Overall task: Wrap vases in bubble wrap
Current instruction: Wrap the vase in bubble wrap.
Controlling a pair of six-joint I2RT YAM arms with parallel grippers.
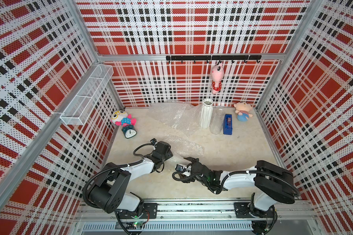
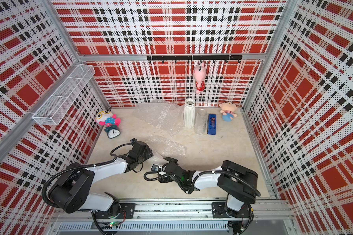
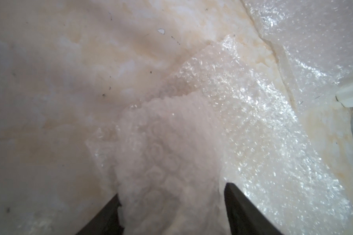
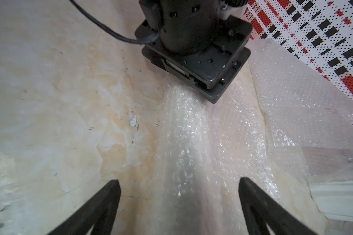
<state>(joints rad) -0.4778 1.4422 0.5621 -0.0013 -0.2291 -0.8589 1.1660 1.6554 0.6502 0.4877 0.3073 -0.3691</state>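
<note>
Bubble wrap (image 1: pixel 183 147), rolled into a bundle, lies front-middle on the surface (image 1: pixel 243 146), one end clamped in the left jaws, the right jaws wide apart astride the other end. Behind it, loose wrap (image 1: pixel 171 116) lies just beside the tall white vase (image 1: pixel 206 114), upright next to the glass vase (image 1: pixel 217 122) near the back wall (image 1: pixel 151 91).

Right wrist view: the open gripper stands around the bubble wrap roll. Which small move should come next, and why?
Probably close the right gripper on the bubble wrap roll. Its jaws stand wide on both sides of the roll without touching it, while the left gripper clamps the far end, so a second grip would steady it.
</note>
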